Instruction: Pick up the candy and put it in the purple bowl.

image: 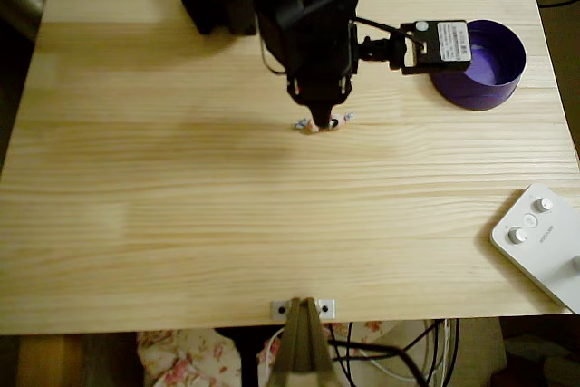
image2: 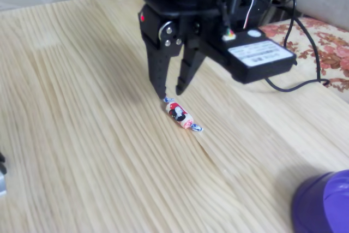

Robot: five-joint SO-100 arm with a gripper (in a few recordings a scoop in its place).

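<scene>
The candy [image2: 179, 115], a tiny red, white and dark wrapped sweet with twisted ends, lies on the wooden table. My black gripper [image2: 170, 92] points down with its jaws open, tips a little above the table just behind the candy's far end. In the overhead view the gripper [image: 322, 120] covers the middle of the candy [image: 310, 127], whose ends stick out on both sides. The purple bowl [image: 480, 92] stands at the back right of the table. It shows at the bottom right corner of the fixed view [image2: 322, 203].
A white box with knobs [image: 544, 242] lies at the table's right front edge. A metal clamp [image: 304, 310] grips the front edge at the middle. The arm's camera block with a white label [image: 437, 44] hangs beside the bowl's rim. Bare wood [image: 181, 197] spreads left and front.
</scene>
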